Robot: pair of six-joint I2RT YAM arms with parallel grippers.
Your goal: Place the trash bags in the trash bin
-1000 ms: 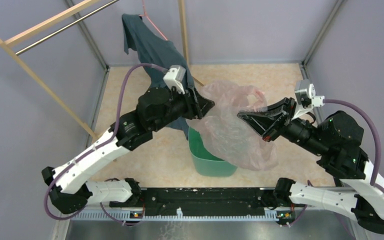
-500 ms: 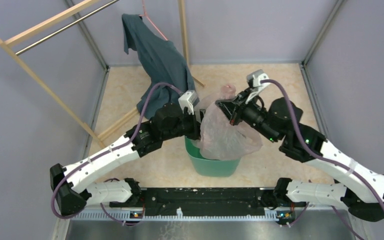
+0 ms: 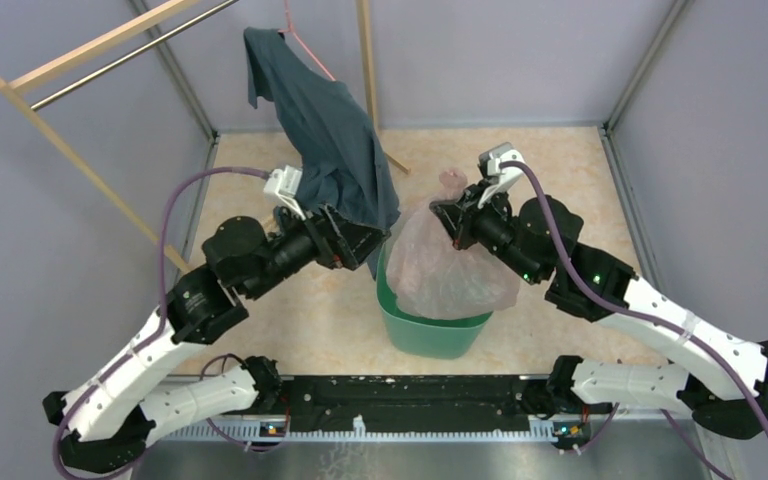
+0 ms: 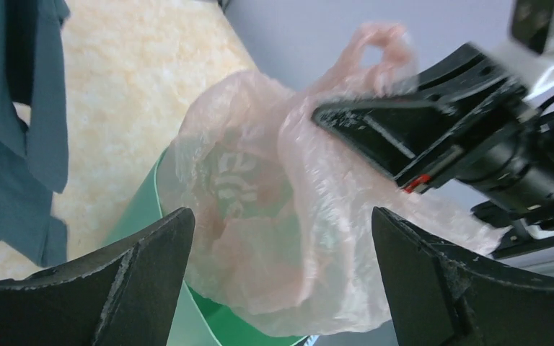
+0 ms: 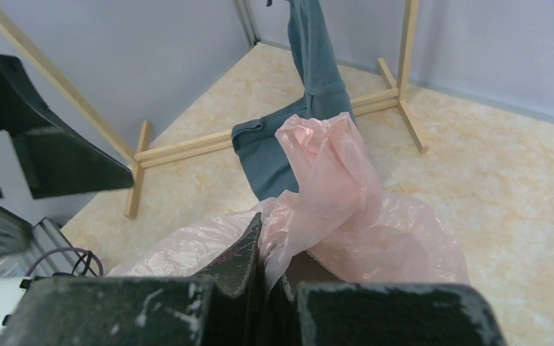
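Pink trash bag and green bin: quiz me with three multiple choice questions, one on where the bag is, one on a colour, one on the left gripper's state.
1. Where is the pink bag?
A. Flat on the floor.
B. Hanging over the green bin, its lower part inside the rim.
C. Bunched in the far right corner.

2. What colour is the shirt on the wooden rack?
A. Dark blue-grey.
B. Red.
C. White.

3. How is the left gripper?
A. Shut on the bag.
B. Shut on the shirt.
C. Open, holding nothing.

Answers: B, the right gripper pinches the bag's top above the bin; A, the overhead view shows it; C, its fingers stand wide apart, the bag beyond them.
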